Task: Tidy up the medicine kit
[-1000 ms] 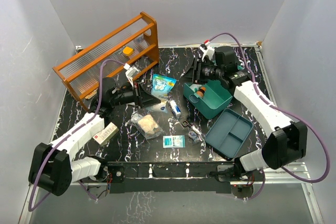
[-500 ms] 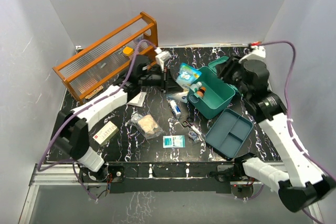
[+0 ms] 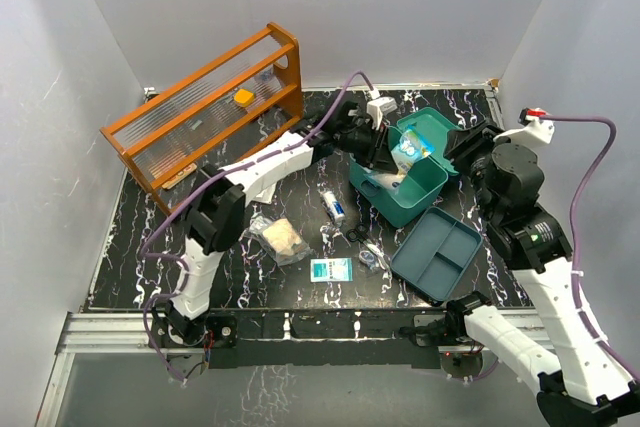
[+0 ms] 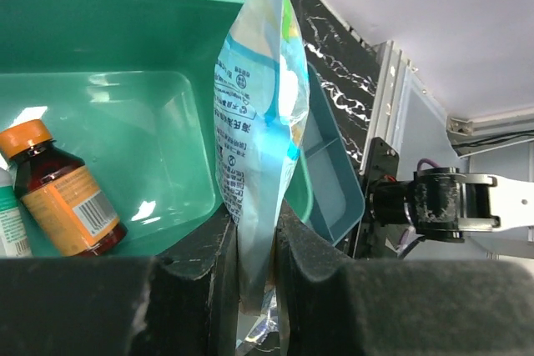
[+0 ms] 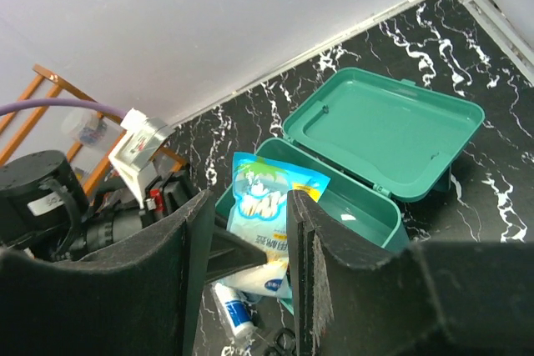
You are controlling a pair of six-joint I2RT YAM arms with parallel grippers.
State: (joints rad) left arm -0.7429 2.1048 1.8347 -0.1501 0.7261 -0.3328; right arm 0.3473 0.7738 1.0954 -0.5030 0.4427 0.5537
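My left gripper (image 4: 254, 223) pinches a blue packet (image 4: 254, 122) over the open medicine kit (image 4: 150, 114); my right gripper (image 5: 249, 198), at its two o'clock, gapes empty.

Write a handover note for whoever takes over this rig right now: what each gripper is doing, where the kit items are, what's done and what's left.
Left gripper: fingers shut on the blue-and-white pouch, holding it over the open medicine kit.
Right gripper: open, empty, off the kit's right side.
Done: the lid is up and a brown bottle is inside the kit.
Left: release the pouch into the kit, then pack the tube, the teal sachet and the clear bag from the table. The divided tray sits beside the kit.
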